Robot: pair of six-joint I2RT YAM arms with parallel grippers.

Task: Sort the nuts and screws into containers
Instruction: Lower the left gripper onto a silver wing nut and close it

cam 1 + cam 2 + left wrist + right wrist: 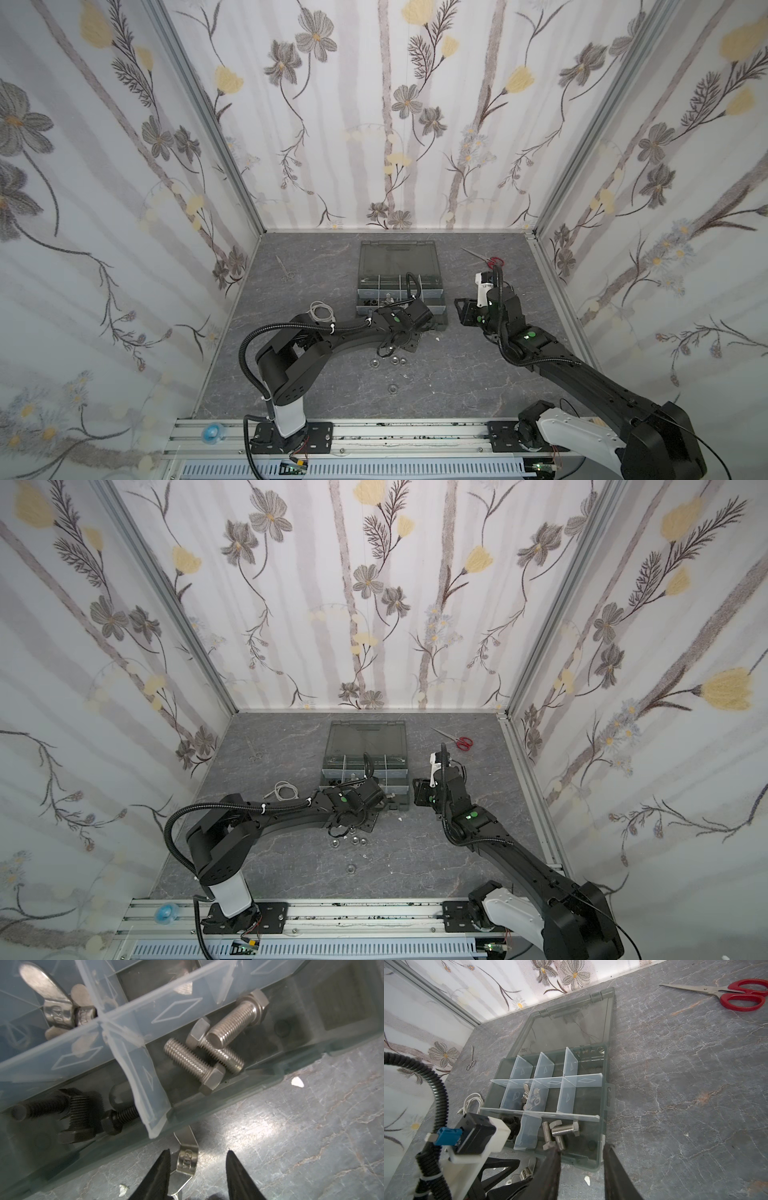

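The grey case [607, 1076] lies open toward the back of the table [675, 1084], its smoky lid [566, 1028] flat behind it. The left gripper [197, 1154] is down at the case's front edge with its jaws apart. A silver wing nut [186, 1164] lies on the table between them, against one finger [162, 1169], with a clear gap to the other. Just over the case wall, three silver screws [207, 1057] lie heaped in a front compartment. Black screws [79, 1113] sit in the one beside it, past a pale divider [145, 1084]. More wing nuts [60, 1012] are in a compartment in the row behind. The right gripper [582, 1147] hangs over the table to the right of the case, jaws apart and holding nothing. In both top views a few shiny nuts [392, 360] lie loose on the table in front of the left arm, with a lone nut [392, 389] further forward. Red-handled scissors [745, 995] lie at the back right, and a coiled white cable [322, 311] lies left of the case.
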